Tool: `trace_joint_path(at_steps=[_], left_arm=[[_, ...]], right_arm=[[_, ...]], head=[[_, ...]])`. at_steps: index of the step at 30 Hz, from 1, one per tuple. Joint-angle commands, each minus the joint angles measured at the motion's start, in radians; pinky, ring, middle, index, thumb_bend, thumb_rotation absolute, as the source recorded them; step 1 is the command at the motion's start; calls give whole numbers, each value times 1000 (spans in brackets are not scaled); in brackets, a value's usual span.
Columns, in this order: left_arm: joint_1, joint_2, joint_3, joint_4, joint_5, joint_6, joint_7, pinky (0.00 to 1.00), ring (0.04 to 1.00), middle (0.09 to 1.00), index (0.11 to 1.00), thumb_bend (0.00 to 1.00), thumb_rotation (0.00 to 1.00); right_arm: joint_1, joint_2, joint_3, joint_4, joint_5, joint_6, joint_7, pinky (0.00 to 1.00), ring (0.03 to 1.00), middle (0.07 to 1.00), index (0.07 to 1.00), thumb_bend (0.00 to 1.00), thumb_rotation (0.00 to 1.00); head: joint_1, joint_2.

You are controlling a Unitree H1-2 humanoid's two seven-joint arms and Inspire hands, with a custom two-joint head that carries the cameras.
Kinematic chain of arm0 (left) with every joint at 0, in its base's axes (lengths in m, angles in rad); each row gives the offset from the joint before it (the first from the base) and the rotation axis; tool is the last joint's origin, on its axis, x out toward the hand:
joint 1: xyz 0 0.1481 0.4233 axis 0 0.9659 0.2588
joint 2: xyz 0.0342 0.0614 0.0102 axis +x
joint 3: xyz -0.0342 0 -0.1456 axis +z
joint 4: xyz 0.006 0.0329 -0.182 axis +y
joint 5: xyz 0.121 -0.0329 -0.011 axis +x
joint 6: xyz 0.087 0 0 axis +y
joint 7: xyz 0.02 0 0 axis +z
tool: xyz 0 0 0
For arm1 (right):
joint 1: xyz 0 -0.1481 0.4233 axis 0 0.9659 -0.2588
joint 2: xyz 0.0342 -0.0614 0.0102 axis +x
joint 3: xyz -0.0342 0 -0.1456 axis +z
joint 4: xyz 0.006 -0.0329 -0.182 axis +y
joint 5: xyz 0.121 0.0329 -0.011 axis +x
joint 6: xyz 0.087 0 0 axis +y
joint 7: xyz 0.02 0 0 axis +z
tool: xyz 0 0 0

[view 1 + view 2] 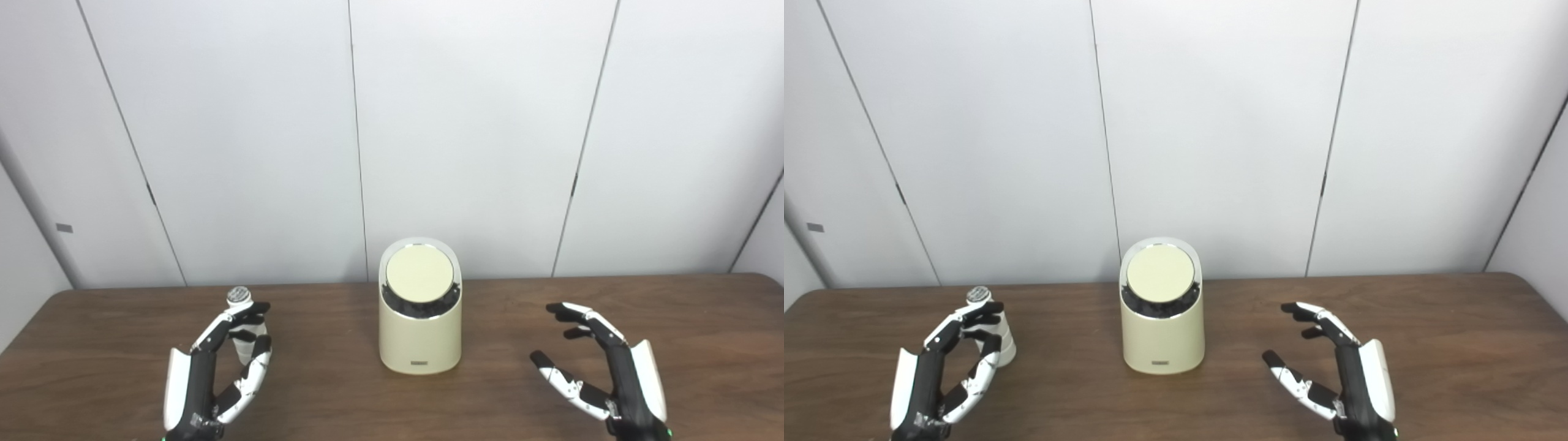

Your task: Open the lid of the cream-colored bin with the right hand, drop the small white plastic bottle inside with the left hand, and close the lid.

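The cream-colored bin (419, 343) stands upright at the table's middle, its round lid (419, 274) shut and tilted toward me. The small white plastic bottle (240, 298) with a grey cap stands on the table to the bin's left. My left hand (214, 367) is open, its fingers and thumb curved just in front of the bottle and hiding part of its body; I see no firm grip. My right hand (603, 367) is open and empty, resting low to the right of the bin, well apart from it.
The brown wooden table (490, 398) runs across the whole view, its far edge against a white panelled wall (465, 122). Bare tabletop lies between each hand and the bin.
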Motion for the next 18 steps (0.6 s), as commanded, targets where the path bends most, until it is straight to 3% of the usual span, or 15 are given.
trace_joint_path(at_steps=[1,18], left_arm=[[-27,15,7,-20,11,-23,14,554,673,719,710,256,424],[-31,15,1,-21,-16,-23,1,562,677,723,712,260,401]], right_arm=[[-27,-6,-8,-22,1,-38,-17,577,702,726,684,315,311],[-34,-12,-13,-9,23,-53,-18,574,702,725,695,326,283]], head=[[0,1],[-2,17]])
